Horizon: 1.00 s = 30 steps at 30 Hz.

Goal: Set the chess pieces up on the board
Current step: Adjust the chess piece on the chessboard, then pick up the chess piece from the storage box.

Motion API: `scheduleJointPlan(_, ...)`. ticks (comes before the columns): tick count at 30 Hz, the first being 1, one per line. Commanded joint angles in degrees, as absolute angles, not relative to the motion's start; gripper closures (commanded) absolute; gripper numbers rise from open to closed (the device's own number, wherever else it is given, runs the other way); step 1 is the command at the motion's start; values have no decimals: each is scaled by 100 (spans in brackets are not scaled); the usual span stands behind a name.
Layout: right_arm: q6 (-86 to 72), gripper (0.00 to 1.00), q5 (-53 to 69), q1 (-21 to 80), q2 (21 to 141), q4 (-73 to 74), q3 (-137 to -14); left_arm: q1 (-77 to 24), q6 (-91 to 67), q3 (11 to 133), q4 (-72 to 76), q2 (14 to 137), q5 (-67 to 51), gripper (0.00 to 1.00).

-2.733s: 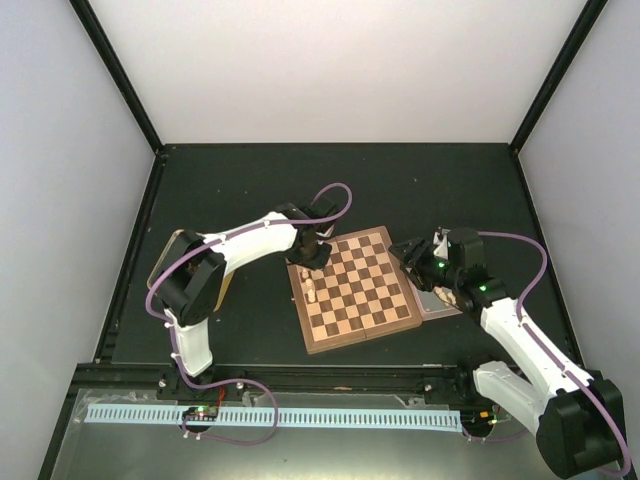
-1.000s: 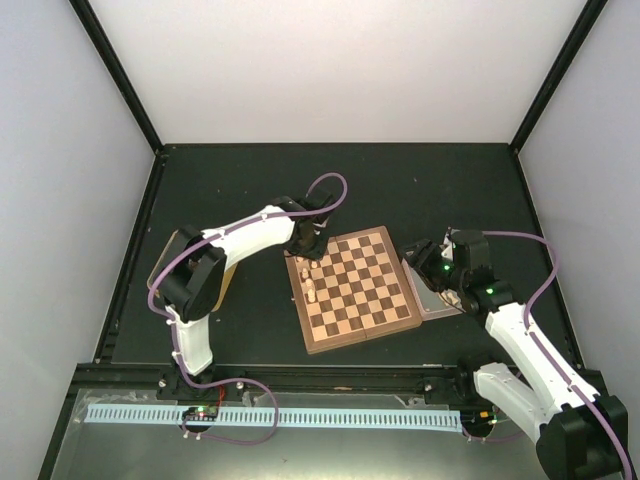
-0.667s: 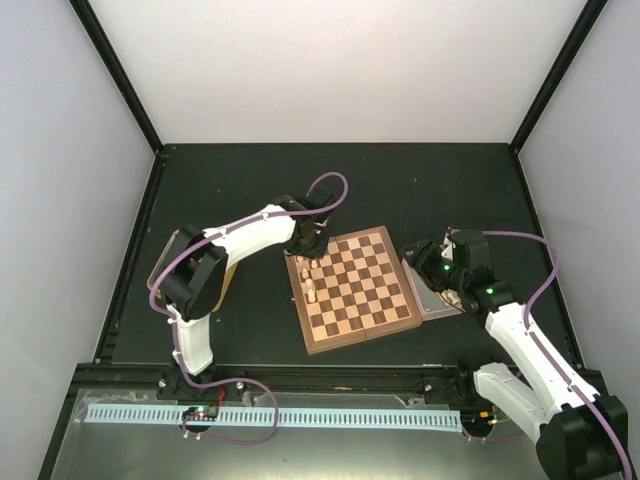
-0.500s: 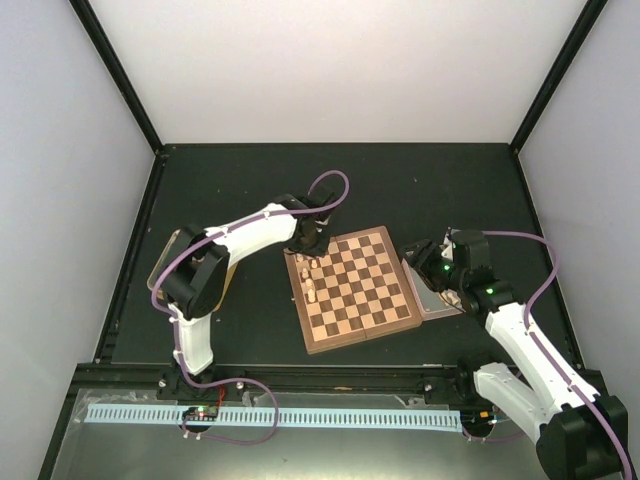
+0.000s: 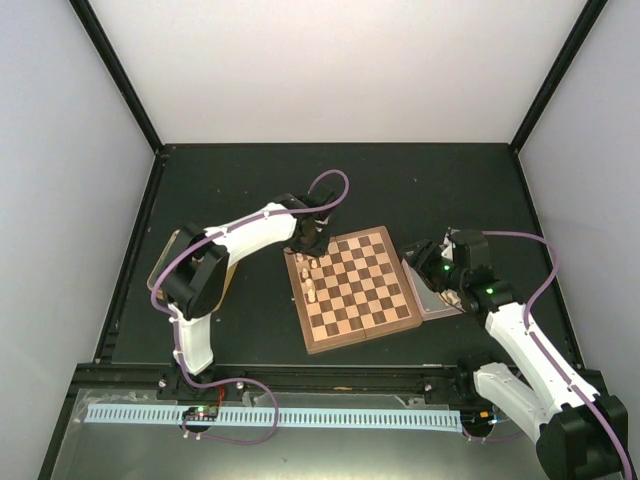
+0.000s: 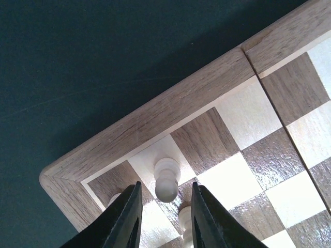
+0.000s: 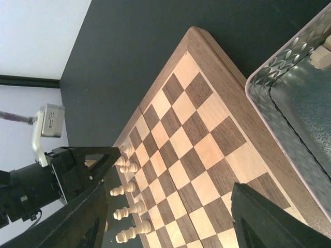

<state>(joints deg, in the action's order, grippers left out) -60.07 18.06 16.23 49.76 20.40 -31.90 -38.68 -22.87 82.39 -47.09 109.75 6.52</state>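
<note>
The board point(image 5: 372, 292) lies at the table's middle, with several pale chess pieces point(image 5: 309, 281) standing along its left edge. My left gripper point(image 5: 309, 247) hangs over the board's far left corner. In the left wrist view a pale pawn point(image 6: 167, 177) stands upright on a light square near that corner. The left gripper point(image 6: 165, 195) is open around it, with a gap on each side. Two more pale pieces point(image 6: 184, 221) stand nearby. My right gripper point(image 7: 168, 217) is wide open and empty above the board's point(image 7: 202, 151) right side. No dark chess pieces show.
A clear patterned tray point(image 5: 436, 301) sits against the board's right edge, under the right arm; its wall point(image 7: 289, 67) shows in the right wrist view. A gold tin point(image 5: 168, 262) lies by the left arm's elbow. Pale walls ring the dark table.
The left jaws have parted slightly from the pale pawn, which now stands free on its square. Neither arm has shifted noticeably in the last second.
</note>
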Motion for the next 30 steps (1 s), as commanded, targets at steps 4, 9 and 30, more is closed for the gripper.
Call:
scheduleJointPlan(4,-5833,34,1598,1582,4949,2117,-3291,-3842,-2267,8362,-4801,10584,446,71)
scheduleJointPlan(9,-5356,34,1124,1562,4879,2394,-3384,-3845,-2315,8096,-4636,10178,458,71)
scheduleJointPlan(30,-2982,52,-876,1002,7372,4127,-4311,-3842,-1795,4880,-1533,5632,168,45)
